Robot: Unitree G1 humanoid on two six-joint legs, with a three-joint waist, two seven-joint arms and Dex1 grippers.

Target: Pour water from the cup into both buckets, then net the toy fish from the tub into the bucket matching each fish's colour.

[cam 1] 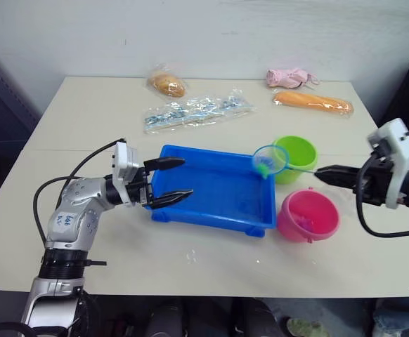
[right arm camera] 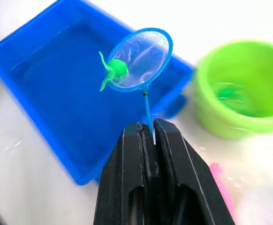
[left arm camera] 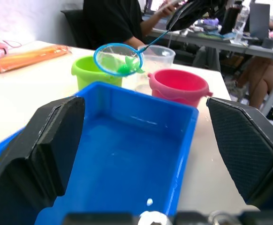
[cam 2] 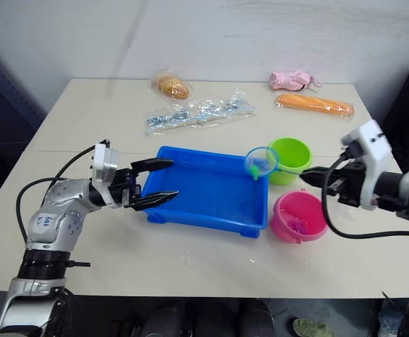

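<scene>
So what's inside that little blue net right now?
The net, clamped in the right gripper, holds one green toy fish over the blue tub's corner. Nothing else shows through its mesh.

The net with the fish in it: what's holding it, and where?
The right gripper pinches the net by the end of its thin handle; a green fish sits in the mesh. The left gripper holds nothing.

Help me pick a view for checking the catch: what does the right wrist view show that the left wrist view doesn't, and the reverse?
Right wrist view: the right gripper shut on the net's handle, and a green fish already lying inside the green bucket.

Left wrist view: the open left gripper, the pink bucket, the clear cup behind it, and seated people in the background.

Both: the net carrying a green fish, held over the blue tub beside the green bucket.
</scene>
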